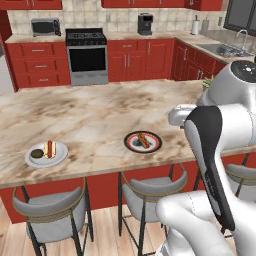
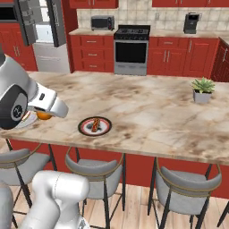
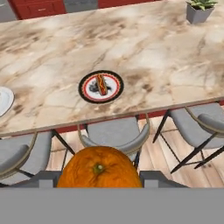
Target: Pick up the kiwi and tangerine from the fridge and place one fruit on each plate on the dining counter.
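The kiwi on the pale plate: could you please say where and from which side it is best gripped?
Grip the kiwi across its round middle, coming straight down from above. It sits low on the pale plate with the hot dog close beside it, so turn the gripper so neither finger lands on the bun's side.

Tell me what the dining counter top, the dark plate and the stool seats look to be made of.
Dining counter: top looks like polished stone, likely marble, going by the beige-brown veining. Dark plate: seems glazed ceramic, with a smooth dark rim and pale centre; the render leaves it open. Stool: seat appears grey padded upholstery on a thin dark frame, probably metal.
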